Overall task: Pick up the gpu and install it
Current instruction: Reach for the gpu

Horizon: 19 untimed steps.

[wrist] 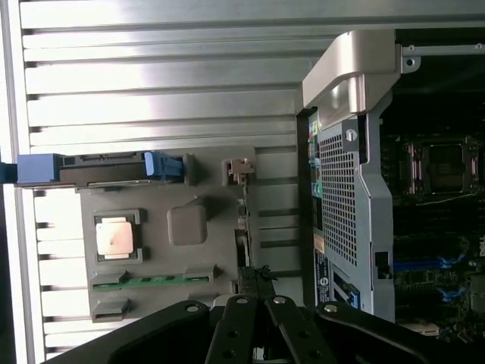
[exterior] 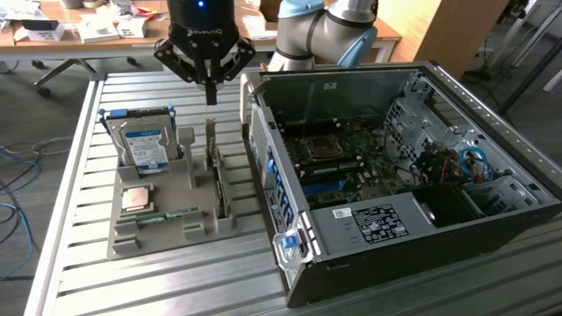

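The hand (exterior: 210, 97) hung closed tight, holding nothing, above the grey tray (exterior: 127, 245) on the worktop (exterior: 176, 283). The gpu (exterior: 216, 178) stood on edge in a tray slot at the hand's six o'clock in the exterior view (apart, not touching). The tray also held a hard drive (exterior: 145, 146), a processor (exterior: 138, 197) and a memory stick (exterior: 167, 215). The open computer case (exterior: 395, 263) sat at its three o'clock.

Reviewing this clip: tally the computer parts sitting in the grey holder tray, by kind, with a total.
hard drive: 1
graphics card: 1
processor chip: 1
memory stick: 1
Total: 4
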Motion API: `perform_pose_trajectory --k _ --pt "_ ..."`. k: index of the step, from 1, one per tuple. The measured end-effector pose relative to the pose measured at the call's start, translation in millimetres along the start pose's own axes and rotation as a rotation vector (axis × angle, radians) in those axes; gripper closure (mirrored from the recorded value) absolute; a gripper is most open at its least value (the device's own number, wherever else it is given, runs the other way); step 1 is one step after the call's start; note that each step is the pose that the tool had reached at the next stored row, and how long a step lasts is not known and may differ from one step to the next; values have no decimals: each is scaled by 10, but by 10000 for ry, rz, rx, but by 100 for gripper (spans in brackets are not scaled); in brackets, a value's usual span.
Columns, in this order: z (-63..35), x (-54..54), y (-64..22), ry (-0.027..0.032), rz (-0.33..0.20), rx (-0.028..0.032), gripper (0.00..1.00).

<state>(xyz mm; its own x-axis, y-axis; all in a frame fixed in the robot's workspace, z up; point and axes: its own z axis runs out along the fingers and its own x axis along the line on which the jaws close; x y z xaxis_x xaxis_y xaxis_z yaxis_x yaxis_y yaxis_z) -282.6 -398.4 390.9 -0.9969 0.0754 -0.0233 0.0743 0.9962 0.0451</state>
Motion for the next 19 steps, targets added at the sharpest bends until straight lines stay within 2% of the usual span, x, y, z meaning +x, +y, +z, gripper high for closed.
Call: perform_pose_trajectory --k 9,19 --pt "0 14 -12 1 0 0 89" --pt "-5 2 -147 0 -1 0 89"
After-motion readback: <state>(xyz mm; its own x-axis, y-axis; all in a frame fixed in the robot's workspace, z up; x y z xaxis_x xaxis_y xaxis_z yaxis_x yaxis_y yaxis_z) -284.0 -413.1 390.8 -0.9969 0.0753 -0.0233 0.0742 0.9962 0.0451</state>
